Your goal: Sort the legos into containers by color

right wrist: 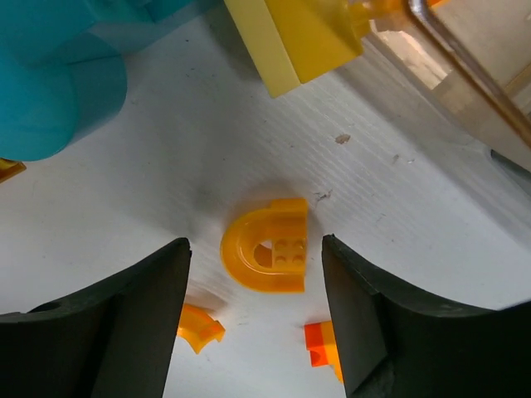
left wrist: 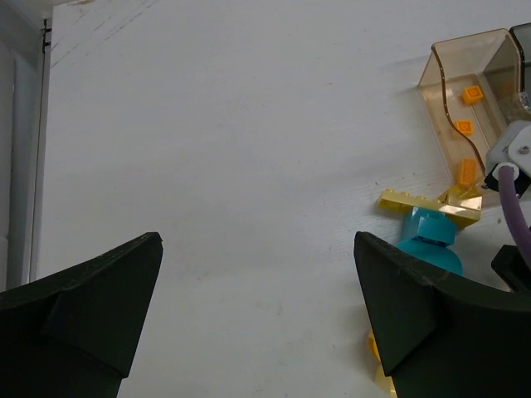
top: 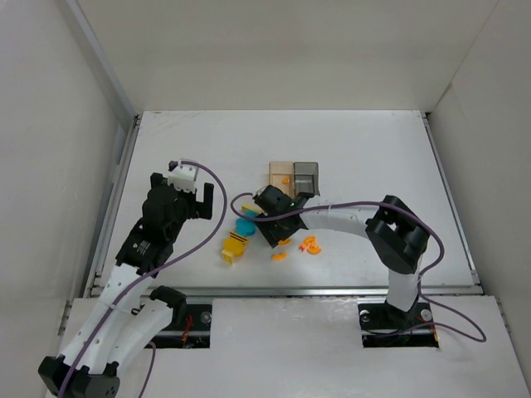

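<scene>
The see-through amber box is sitting mid-table holding a few flat orange bits, joined to the smoky grey box. Glossy legos are lying just in front, with the right gripper straddling a rounded orange arch, jaws apart, and the left gripper hanging wide open.

desk: white, matt, with faint scratches and small specks
back wall: plain white panel at the desk's far edge
left wall: white panel, leaning outward
right wall: the same, off-white
rail: silver metal strip along the near edge
ledge: white, below the rail
light: even, soft shadows
</scene>
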Available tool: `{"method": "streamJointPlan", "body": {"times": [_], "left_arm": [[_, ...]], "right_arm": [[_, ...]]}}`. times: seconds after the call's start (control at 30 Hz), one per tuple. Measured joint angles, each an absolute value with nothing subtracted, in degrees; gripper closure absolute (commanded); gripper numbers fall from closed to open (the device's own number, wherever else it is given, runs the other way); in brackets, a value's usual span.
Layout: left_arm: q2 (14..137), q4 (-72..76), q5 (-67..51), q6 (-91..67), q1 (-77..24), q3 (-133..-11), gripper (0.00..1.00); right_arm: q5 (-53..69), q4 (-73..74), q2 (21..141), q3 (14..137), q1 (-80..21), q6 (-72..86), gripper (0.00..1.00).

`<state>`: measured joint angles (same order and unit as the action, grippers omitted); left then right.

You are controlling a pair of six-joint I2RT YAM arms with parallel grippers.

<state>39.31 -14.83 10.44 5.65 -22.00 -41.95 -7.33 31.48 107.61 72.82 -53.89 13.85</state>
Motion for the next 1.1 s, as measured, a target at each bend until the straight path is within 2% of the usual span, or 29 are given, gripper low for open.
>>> {"method": "streamJointPlan", "body": {"times": [0.2,0.27,0.3,0.33,0.4,0.43,0.5,0.57,0.83,0.97,1.1], "left_arm": [[39.38,-14.83,10.57,5.91,-22.00,-41.91,0.00],[39.38,-14.83,10.57,5.98,-22.00,-41.91,0.00],[39.38,-14.83,10.57,5.98,-22.00,-41.91,0.00],[39.38,-14.83,10.57,6.02,-22.00,-41.91,0.00],[39.35,-14.81,10.57,6.09,-22.00,-41.80,0.00],[39.38,-14.83,10.59,6.11,-22.00,-41.71,0.00],[39.40,-14.85,10.57,6.13,-22.00,-41.63,0.00],[39.40,-14.85,10.59,6.20,-22.00,-41.63,0.00],[40.40,-14.37,10.59,6.81,-22.00,-40.91,0.00],[42.19,-14.13,10.57,7.03,-22.00,-40.84,0.00],[44.71,-12.71,10.81,7.01,-22.00,-40.84,0.00]], "right_arm": [[-7.97,30.52,108.90,72.75,-55.16,15.44,0.38],[-8.12,29.89,108.88,72.51,-55.22,15.77,0.48],[-8.16,29.47,108.86,72.38,-55.22,15.92,0.57],[-8.21,29.15,108.79,72.25,-55.22,16.10,0.71],[-8.54,28.93,108.57,72.20,-55.20,16.58,0.81],[-8.56,28.73,108.57,72.16,-55.20,16.62,0.89],[-8.56,28.62,108.57,72.01,-55.22,16.73,0.95],[-8.56,28.64,108.42,71.96,-55.20,16.78,0.98],[-9.39,34.52,102.17,73.73,-55.22,17.34,0.98],[-13.13,35.48,95.96,79.72,-55.22,17.63,0.99],[-18.79,35.51,96.71,88.16,-54.74,17.80,1.00]]}}
